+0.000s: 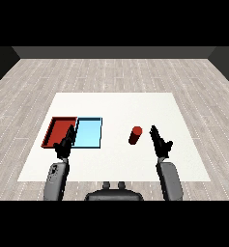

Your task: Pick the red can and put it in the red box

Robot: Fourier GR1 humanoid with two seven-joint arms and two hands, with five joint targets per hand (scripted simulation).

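**Reaching for the red can with the right hand**

Approaching the red can (135,135), standing upright a little right of the frame's centre, on the white table (116,108). Right hand (160,142) just beside it, on its right in the picture, fingers straight and held together, pointing up the frame, not yet touching. Holding nothing.

To do well, probably: bring the palm level with the middle of the can, not the top, then curl fingers and thumb round the body. Avoid pushing from the side first, since a narrow upright cylinder likely tips or rolls. After that, lift straight, carry across to the left of the frame, over the light blue tray (89,133), and lower into the red tray (55,131).

Left hand (65,143) at the lower left, over the near edge where both trays meet, fingers straight, empty. Better kept clear of the red tray.

Can: smooth, round, dark red, looks rigid. Trays: flat, rectangular, low rims, side by side and touching. Table: plain matt white. Floor: pale wooden planks.
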